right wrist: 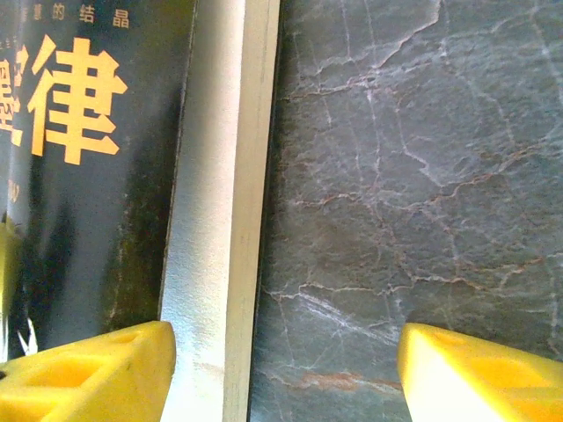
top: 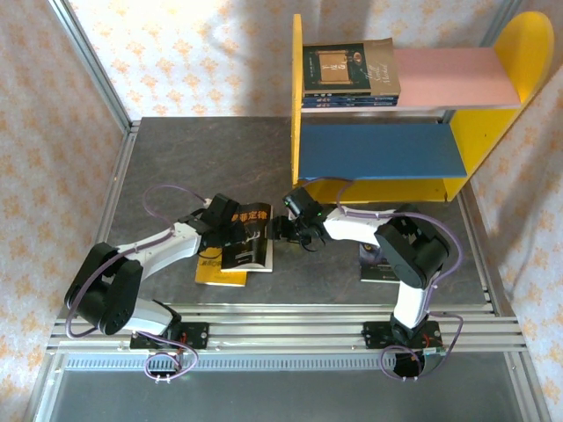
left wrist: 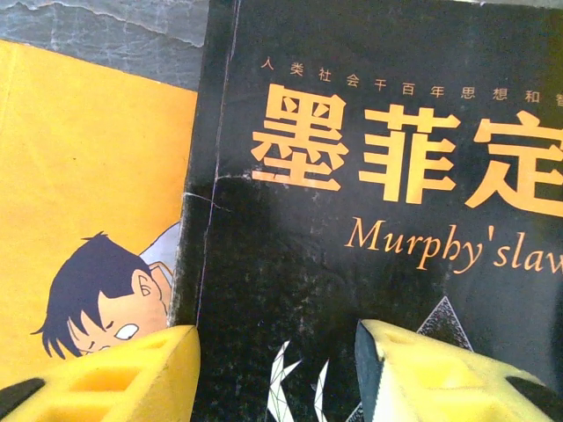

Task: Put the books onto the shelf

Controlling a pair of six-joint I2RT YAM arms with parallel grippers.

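A black book with a yellow Chinese title (top: 247, 234) lies on the table, partly over a yellow book (top: 218, 274). My left gripper (top: 226, 229) is at its left, spine edge, open. In the left wrist view the left gripper (left wrist: 277, 378) has one finger on the yellow book's (left wrist: 79, 176) side of the spine and the other over the black cover (left wrist: 369, 220). My right gripper (top: 281, 230) is at the book's right edge, open. The right gripper (right wrist: 286, 378) straddles the pale page edge (right wrist: 220, 220). The shelf (top: 413, 105) stands behind, with stacked books (top: 350, 75) on its pink board.
Another dark book (top: 374, 264) lies on the table under my right arm. The shelf's blue board (top: 378, 149) is bare. Metal frame rails (top: 281, 316) run along the near edge, and patterned walls close in the sides.
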